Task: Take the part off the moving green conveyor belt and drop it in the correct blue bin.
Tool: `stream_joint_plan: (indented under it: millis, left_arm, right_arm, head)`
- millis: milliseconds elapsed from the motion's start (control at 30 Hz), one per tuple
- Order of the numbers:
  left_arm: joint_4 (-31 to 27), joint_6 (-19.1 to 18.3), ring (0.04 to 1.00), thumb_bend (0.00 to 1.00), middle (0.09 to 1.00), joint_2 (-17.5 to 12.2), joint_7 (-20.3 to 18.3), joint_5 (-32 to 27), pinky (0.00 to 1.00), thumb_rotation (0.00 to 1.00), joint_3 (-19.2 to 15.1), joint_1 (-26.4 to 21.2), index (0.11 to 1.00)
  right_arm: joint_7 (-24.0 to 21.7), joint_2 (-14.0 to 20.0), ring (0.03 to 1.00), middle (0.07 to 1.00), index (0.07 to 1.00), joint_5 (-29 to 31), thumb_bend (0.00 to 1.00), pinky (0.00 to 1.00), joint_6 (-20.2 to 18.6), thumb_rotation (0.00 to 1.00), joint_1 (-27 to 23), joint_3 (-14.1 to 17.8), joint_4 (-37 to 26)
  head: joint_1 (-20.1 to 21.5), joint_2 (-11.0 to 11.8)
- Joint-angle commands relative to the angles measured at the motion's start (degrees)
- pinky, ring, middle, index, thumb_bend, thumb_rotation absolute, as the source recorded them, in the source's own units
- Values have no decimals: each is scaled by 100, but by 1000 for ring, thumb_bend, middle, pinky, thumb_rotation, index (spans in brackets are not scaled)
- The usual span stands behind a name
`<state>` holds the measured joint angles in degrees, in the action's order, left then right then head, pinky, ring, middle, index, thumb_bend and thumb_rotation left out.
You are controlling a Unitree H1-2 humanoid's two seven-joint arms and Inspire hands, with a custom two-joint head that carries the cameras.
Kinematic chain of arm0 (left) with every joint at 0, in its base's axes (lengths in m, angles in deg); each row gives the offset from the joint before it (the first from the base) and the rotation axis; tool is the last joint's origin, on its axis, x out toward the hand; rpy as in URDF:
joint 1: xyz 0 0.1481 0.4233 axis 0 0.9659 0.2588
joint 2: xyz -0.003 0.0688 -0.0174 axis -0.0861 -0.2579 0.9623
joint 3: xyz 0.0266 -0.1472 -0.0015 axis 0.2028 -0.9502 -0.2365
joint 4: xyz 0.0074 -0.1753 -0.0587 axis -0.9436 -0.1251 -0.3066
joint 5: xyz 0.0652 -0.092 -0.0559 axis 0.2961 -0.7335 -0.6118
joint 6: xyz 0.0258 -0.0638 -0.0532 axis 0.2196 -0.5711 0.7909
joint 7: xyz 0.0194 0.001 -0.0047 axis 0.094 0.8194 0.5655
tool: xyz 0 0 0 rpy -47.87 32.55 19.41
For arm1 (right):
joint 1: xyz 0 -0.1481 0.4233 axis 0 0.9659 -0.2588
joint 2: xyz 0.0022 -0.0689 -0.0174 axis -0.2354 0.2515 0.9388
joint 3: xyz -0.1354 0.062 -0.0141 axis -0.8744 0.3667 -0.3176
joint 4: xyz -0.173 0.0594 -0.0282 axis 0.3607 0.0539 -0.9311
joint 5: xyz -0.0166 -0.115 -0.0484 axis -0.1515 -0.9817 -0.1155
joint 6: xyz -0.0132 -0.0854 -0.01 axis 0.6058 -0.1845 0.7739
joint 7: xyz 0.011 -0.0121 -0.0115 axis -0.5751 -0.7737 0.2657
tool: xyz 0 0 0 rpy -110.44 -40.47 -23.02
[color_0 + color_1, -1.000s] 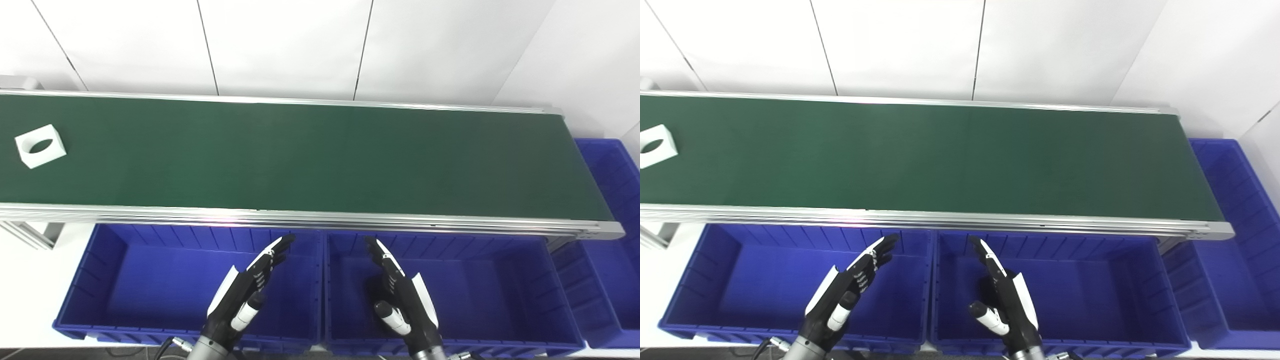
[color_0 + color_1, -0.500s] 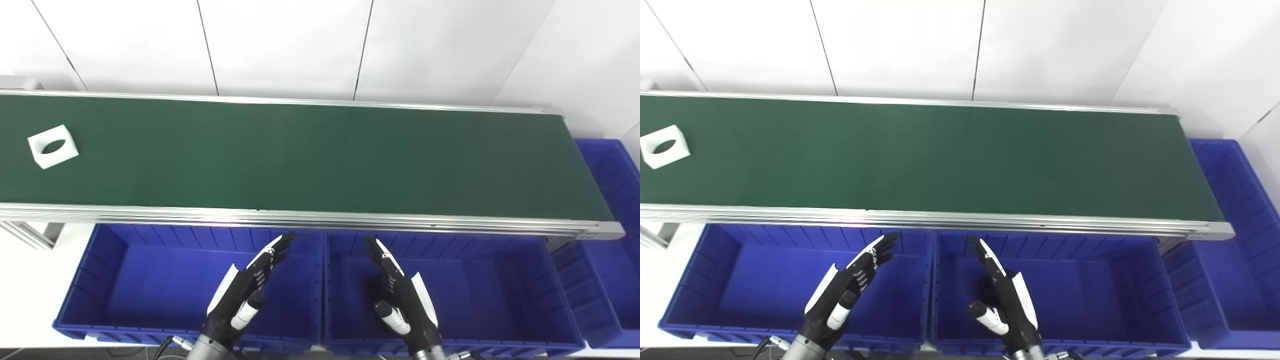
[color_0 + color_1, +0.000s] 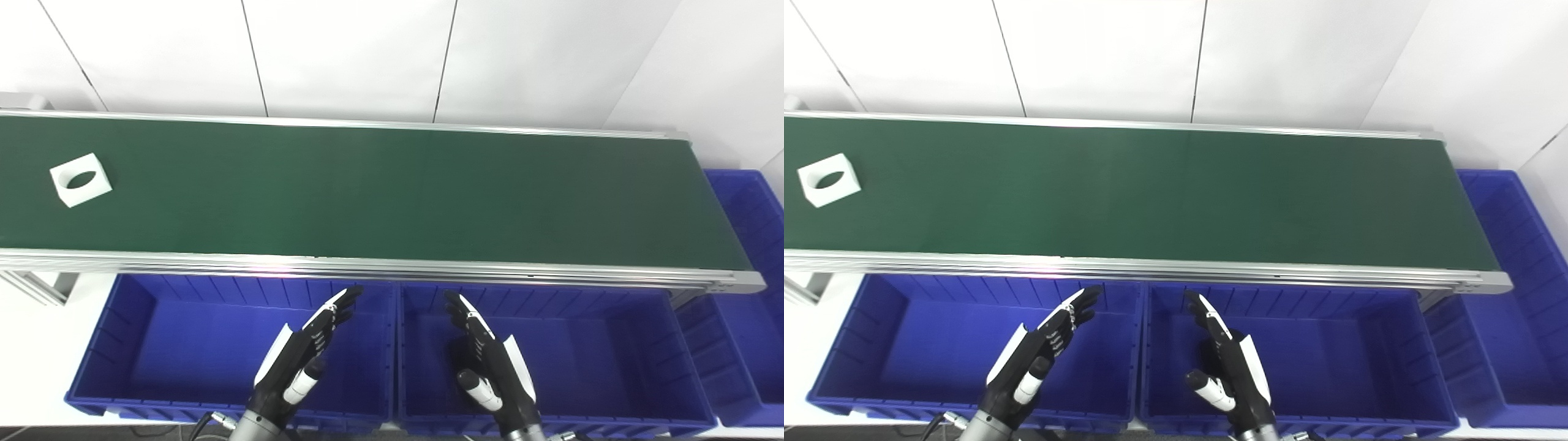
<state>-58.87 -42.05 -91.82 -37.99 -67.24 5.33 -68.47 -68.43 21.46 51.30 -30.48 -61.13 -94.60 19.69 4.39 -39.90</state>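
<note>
White wall panels [image 3: 349, 55] (dark seams between them) behind everything

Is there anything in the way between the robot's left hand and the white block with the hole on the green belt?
Nothing sits on the belt between them. The white block lies far to the left. The left hand hangs open over a blue bin, below the belt's metal side rail, so it would have to rise over that rail.

bare belt [image 3: 392, 190] around lone white part [image 3: 81, 179], open above
</note>
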Motion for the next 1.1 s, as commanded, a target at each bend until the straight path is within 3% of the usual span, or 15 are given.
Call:
stream_joint_plan:
  millis: [0,1067]
  left_arm:
    - [-57,217,971,896,967,45,40,-7,942,995,0,-32,913]
    - [77,217,979,904,974,31,3,-35,961,986,-23,-112,919]
  right_arm:
    - [-6,-14,919,940,923,8,987,907,272,952,-47,10,-89]
    - [-30,-31,922,942,925,7,980,902,272,952,-102,22,25]
  head:
    - [-15,-18]
    - [45,26]
